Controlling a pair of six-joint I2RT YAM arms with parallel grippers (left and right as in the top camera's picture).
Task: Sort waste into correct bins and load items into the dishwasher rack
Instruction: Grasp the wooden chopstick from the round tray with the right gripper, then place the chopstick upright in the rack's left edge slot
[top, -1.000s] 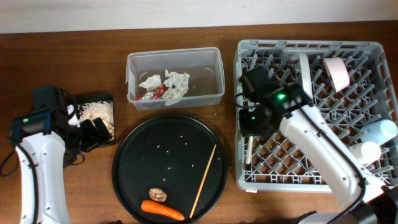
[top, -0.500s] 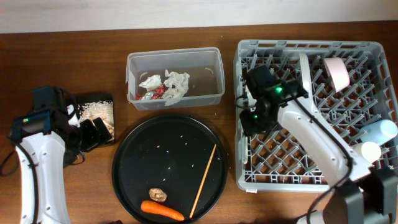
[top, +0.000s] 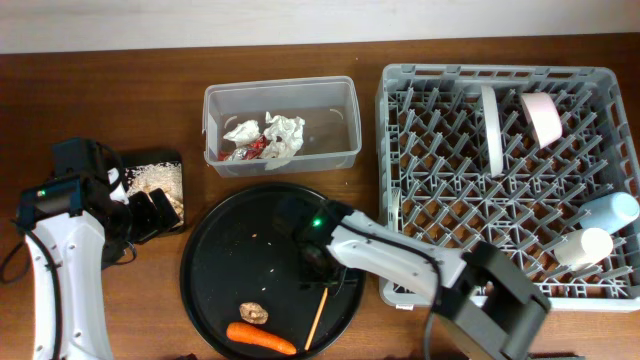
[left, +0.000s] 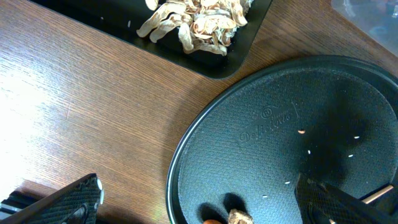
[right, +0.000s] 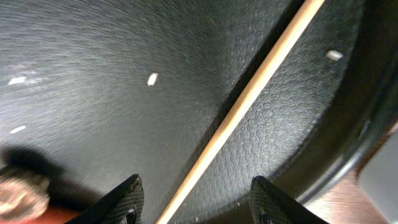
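My right gripper (top: 318, 264) hangs open over the large round black tray (top: 215, 265). In the right wrist view the thin wooden chopstick (right: 249, 99) runs slantwise between its fingertips (right: 127, 199), and the gripper (right: 199, 202) straddles it without closing. The chopstick's lower end (top: 320, 318) shows in the overhead view. An orange carrot (top: 260, 338) and a small brown lump (top: 253, 313) lie near the tray's front. My left gripper (top: 150, 212) is open beside the shallow black tray (top: 152, 158) of beige scraps. In the left wrist view the left gripper (left: 199, 205) holds nothing.
The clear tub (top: 340, 125) holds crumpled tissues (top: 283, 135) and a red-and-white wrapper. The grey rack (top: 440, 200) on the right carries a white plate (top: 490, 130), a pinkish bowl (top: 543, 118), a light blue cup (top: 610, 210) and a white cup (top: 585, 245).
My right gripper opened and its arm swung left from the rack down over the round tray, onto the chopstick. The left arm has not moved.
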